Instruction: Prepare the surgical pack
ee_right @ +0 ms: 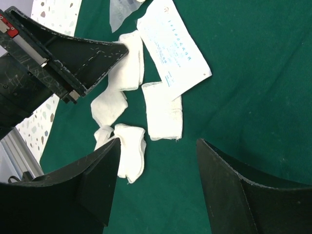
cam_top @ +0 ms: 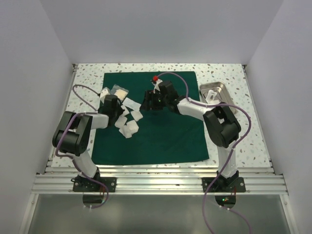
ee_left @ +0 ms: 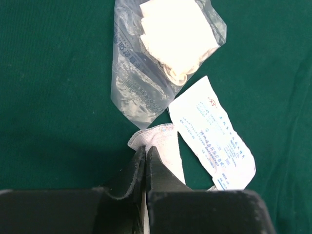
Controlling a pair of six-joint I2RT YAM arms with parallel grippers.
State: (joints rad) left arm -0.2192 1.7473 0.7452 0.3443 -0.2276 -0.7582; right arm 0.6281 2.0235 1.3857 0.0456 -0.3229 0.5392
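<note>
Left tool [ee_left: 146, 155] fully closed, pinching edge of gauze pad [ee_left: 161, 141] lying on surgical pack [ee_left: 53, 97]. Printed packet [ee_left: 213, 141] just beside pad, clear bag [ee_left: 161, 53] beyond. Pack is dark green drape spread flat on surface [cam_top: 90, 73]; steel tray [cam_top: 222, 87] off its right edge. Likely step: lift pad clear. Rise straight and slowly so thin pad neither slips nor drags packet. Right tool [ee_right: 158, 144] partly open, empty, hovering over loose gauze pieces [ee_right: 163, 114]; keep it apart from left.

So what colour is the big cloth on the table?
The cloth is plain dark green, with no pattern. The top camera shows it best.
</note>
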